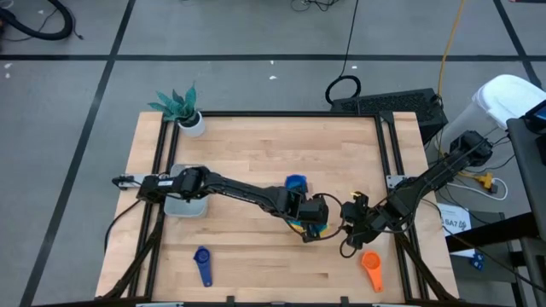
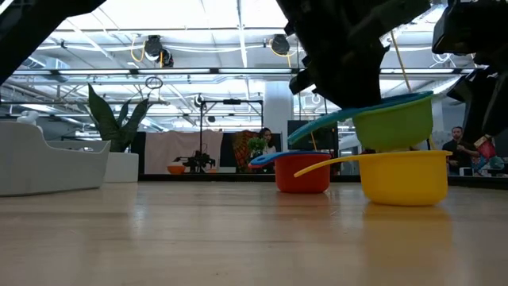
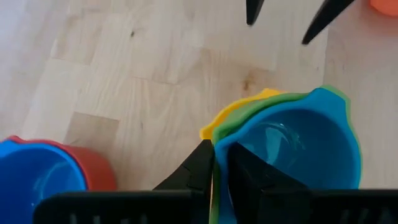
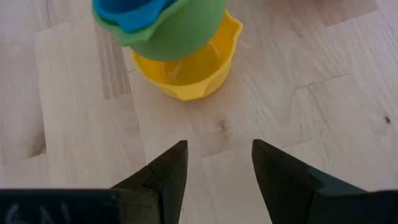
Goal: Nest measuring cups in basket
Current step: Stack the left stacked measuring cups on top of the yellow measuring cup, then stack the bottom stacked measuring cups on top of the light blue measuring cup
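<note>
The left claw (image 3: 221,171) is pinching the rim of the green cup (image 2: 394,121) with a blue one inside, just over the yellow cup (image 2: 405,176), while the right claw (image 4: 217,162) is waiting partly open nearby, and the basket (image 1: 186,205) far off is holding no cups yet.

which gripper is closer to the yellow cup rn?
Left. The left gripper is over the yellow cup, pinching the green cup's rim. The right gripper sits beside it, open, apart.
</note>
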